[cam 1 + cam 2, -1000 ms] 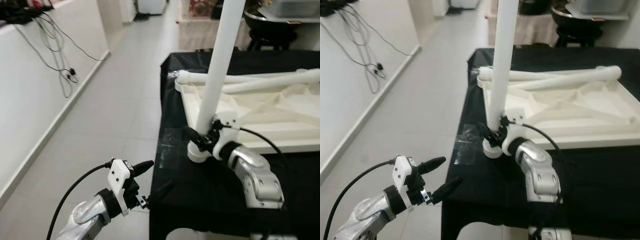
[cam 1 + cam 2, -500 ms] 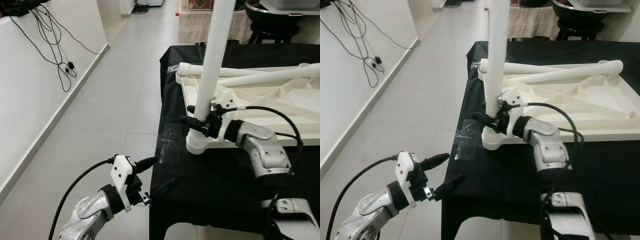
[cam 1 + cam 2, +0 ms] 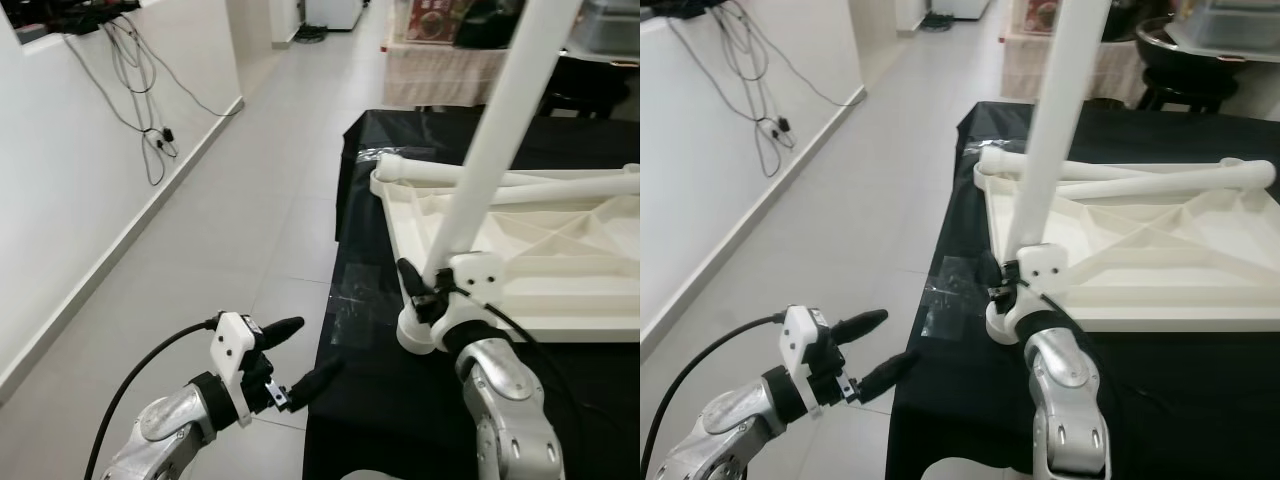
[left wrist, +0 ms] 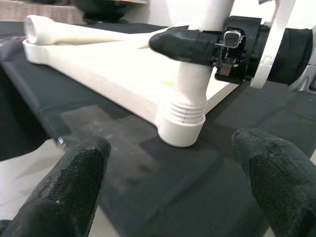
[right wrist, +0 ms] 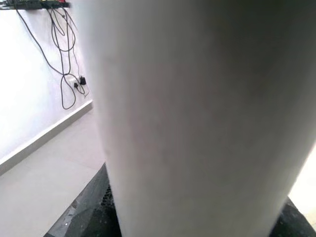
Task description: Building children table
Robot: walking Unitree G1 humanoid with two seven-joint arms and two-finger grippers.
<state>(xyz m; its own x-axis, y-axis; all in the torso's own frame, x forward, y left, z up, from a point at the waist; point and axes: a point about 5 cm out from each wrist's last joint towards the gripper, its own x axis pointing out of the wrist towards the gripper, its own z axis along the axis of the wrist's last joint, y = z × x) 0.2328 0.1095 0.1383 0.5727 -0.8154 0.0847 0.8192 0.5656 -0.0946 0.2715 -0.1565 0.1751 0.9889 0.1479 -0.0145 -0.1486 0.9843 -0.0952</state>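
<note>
Over the last second my right hand (image 3: 425, 296) swung round the foot of the white table leg (image 3: 487, 148): my forearm, which a moment ago reached in from the side, now came up from below. My fingers stayed clamped on the leg just above its socket at the near corner of the upturned tabletop (image 3: 560, 262). The leg, which had leaned only slightly before, tipped further toward my right at its top. My left hand (image 3: 298, 356) kept hanging open off the edge of the black-draped bench (image 3: 372, 400), now a little farther from it.
</note>
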